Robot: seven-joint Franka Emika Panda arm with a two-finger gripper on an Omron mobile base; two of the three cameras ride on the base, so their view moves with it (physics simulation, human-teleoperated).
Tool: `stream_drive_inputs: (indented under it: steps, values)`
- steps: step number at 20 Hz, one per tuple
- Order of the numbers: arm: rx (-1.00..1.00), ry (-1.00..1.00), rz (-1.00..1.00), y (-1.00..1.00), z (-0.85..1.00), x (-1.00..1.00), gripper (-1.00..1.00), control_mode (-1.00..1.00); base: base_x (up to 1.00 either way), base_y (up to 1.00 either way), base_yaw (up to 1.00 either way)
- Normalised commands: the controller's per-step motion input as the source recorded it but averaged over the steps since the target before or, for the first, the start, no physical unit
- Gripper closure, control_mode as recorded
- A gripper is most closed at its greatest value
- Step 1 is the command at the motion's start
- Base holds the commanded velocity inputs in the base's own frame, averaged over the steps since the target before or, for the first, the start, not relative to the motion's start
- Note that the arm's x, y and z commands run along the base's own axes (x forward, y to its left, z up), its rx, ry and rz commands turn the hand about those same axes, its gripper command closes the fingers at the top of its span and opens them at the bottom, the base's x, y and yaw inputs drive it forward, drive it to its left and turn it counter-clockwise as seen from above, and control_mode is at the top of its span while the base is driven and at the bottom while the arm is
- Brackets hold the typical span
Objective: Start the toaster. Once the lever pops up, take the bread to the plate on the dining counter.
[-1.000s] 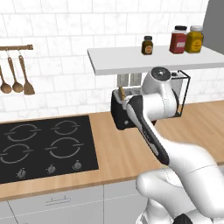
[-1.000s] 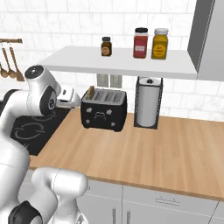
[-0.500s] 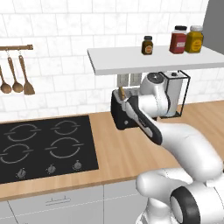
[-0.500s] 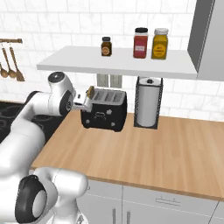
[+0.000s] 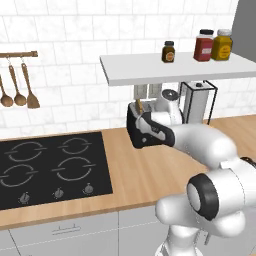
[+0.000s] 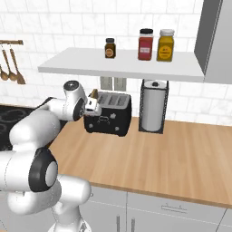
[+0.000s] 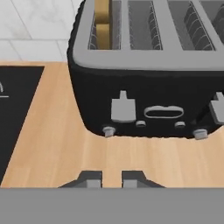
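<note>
No legible text, brand, number or sign appears; the labels on the three shelf jars and the toaster controls are too blurred to read.

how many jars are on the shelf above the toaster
3: a small dark jar at the left, a red jar in the middle, and a yellow jar at the right. None looks hidden.

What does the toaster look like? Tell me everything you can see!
The toaster is a black, boxy one with a grey top holding long slots. A tan slice of bread stands in the leftmost slot. Grey levers and small knobs sit on its front. It rests upright on the wooden counter, beside the black hob.
</note>
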Motion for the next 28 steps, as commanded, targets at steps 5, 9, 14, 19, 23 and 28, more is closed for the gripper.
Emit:
stream_drive_inputs:
  steps: [5,9,14,19,23,28]
  values:
    - [0.00,0.00,0.04,-0.08,0.00,0.56,1.00,-1.00,0.00,0.00,0.00]
    - [0.00,0.03,0.03,-0.03,-0.20,0.41,1.00,-1.00,0.00,0.00,0.00]
    - [0.00,0.00,0.03,0.00,-0.31,0.41,1.00,-1.00,0.00,0.00,0.00]
    - [0.00,0.00,0.05,0.00,-0.08,0.41,1.00,-1.00,0.00,0.00,0.00]
    - [0.00,0.00,0.04,0.00,-0.07,0.13,1.00,-1.00,0.00,0.00,0.00]
    - [0.00,0.00,0.01,0.00,-0.20,0.00,1.00,-1.00,0.00,0.00,0.00]
